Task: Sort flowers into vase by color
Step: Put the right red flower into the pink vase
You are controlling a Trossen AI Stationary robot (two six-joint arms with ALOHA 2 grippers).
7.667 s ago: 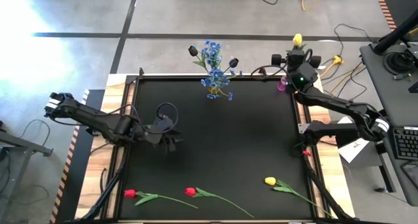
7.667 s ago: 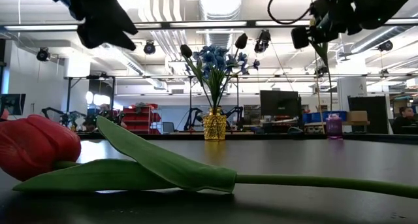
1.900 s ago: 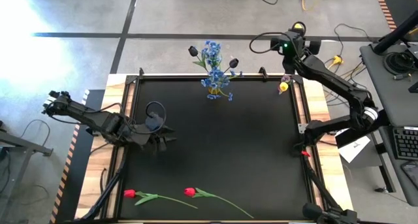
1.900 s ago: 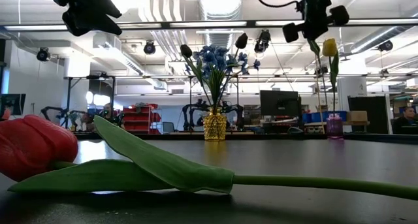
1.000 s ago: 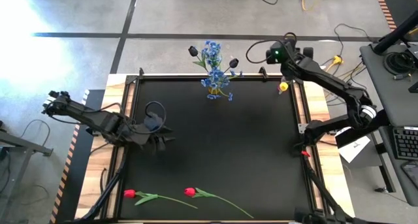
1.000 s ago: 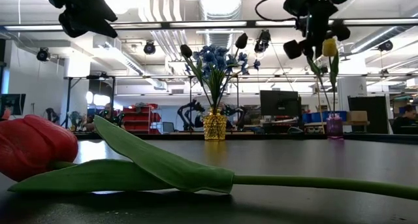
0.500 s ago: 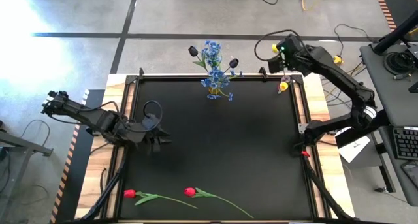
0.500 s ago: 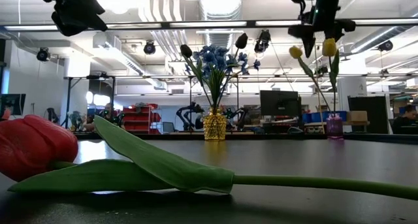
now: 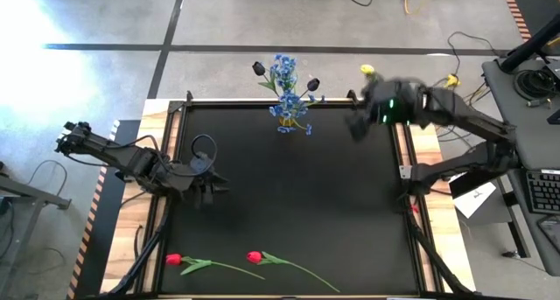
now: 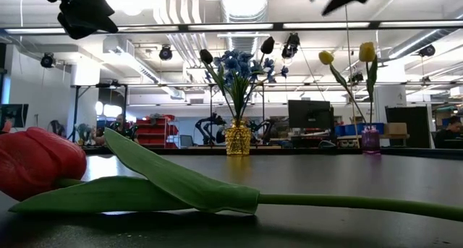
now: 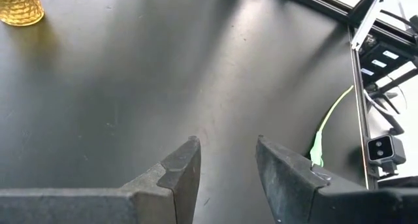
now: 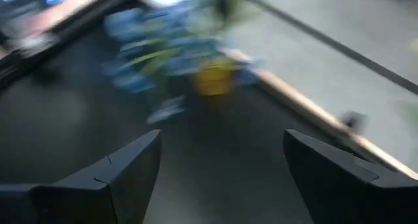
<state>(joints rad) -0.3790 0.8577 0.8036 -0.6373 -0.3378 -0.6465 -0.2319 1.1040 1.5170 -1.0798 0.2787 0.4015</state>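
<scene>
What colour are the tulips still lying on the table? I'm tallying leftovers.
Red, both tulips; the high view shows them best.

The right hand (image 9: 359, 125) is motion-blurred at the desk's (image 9: 289, 195) one o'clock corner. Its wrist view smears the gold vase (image 12: 212, 77) and blue sprays (image 12: 140, 34). In the low view, the near red tulip (image 10: 36, 161) is cut off at nine o'clock.

Two red tulips (image 9: 173, 259) (image 9: 255, 257), two yellow tulips (image 10: 327, 57) (image 10: 367, 51), two black-headed tulips (image 9: 259, 68) (image 9: 313, 84), two vases (image 10: 237, 138) (image 10: 370, 140).
</scene>
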